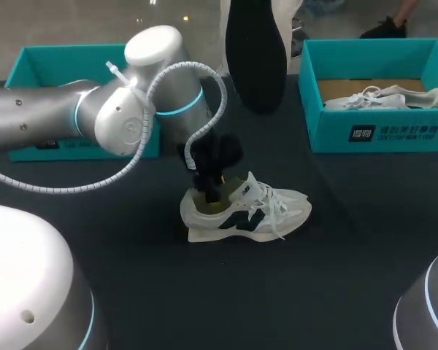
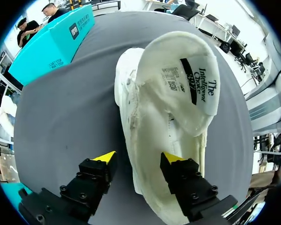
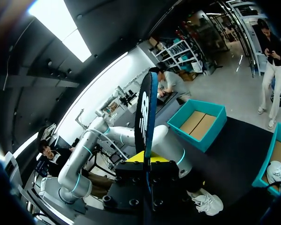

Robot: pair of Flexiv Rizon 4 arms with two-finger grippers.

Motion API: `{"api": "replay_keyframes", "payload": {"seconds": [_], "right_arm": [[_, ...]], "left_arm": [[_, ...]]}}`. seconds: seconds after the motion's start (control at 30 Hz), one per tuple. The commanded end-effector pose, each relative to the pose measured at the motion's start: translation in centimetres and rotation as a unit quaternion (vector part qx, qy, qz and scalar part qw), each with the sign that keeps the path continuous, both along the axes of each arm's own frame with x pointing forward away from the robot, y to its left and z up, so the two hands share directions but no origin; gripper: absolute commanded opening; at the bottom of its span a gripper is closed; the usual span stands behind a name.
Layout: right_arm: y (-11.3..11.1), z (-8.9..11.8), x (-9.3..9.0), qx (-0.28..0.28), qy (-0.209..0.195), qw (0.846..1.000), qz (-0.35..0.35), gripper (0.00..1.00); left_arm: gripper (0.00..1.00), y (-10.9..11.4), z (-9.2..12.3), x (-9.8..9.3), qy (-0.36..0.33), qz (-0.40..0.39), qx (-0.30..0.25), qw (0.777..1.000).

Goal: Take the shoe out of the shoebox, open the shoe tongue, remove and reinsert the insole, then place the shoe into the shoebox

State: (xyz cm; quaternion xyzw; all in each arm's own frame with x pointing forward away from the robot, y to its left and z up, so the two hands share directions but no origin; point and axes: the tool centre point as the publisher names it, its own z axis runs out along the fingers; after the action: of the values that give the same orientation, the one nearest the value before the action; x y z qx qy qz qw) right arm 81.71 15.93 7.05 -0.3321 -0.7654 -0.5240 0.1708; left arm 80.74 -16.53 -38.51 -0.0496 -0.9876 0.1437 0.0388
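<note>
— Finding the shoe [image 1: 248, 215] where?
— Sitting upright mid-table, well apart from both shoeboxes [image 1: 379, 135], with the left gripper [image 1: 213, 198] down at its heel.
— Pinching it?
— Probably not: straddling the heel wall, fingers spread, one inside, one outside with a strip of table beside it; judging that from the left wrist view alone.
— And holding the insole [image 1: 255, 51]?
— Clamping it edge-on in the right gripper [image 3: 147, 161], high over the table. Expecting it light and floppy, so gripping the heel end, feeding toe first; expecting the shoe's collar soft, its sole stiffer.
— Missing anything overhead?
— Missing the bare footbed, showing only at the left wrist.
</note>
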Motion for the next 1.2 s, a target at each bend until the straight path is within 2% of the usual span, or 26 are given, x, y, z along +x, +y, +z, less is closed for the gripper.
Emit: {"api": "replay_keyframes", "payload": {"seconds": [0.03, 0.23, 0.57, 1.0, 1.2], "right_arm": [[0.1, 0.0, 0.1, -0.002, 0.001, 1.0, -0.001, 0.0], [0.1, 0.0, 0.1, -0.002, 0.001, 1.0, -0.001, 0.0], [0.1, 0.0, 0.1, -0.002, 0.001, 1.0, -0.001, 0.0], [0.1, 0.0, 0.1, -0.002, 0.001, 1.0, -0.001, 0.0], [0.1, 0.0, 0.1, -0.002, 0.001, 1.0, -0.001, 0.0]], "left_arm": [[0.0, 0.8, 0.6, -1.1, -0.007, -0.007, -0.007, 1.0], [0.0, 1.3, 0.9, -1.4, -0.003, -0.012, -0.013, 1.0], [0.0, 0.6, -0.5, -0.9, 0.016, -0.009, -0.025, 1.0], [0.0, -0.1, 4.5, 0.5, 0.033, -0.058, -0.048, 0.997], [0.0, -0.3, 6.8, 0.5, 0.039, -0.155, -0.051, 0.986]]}}
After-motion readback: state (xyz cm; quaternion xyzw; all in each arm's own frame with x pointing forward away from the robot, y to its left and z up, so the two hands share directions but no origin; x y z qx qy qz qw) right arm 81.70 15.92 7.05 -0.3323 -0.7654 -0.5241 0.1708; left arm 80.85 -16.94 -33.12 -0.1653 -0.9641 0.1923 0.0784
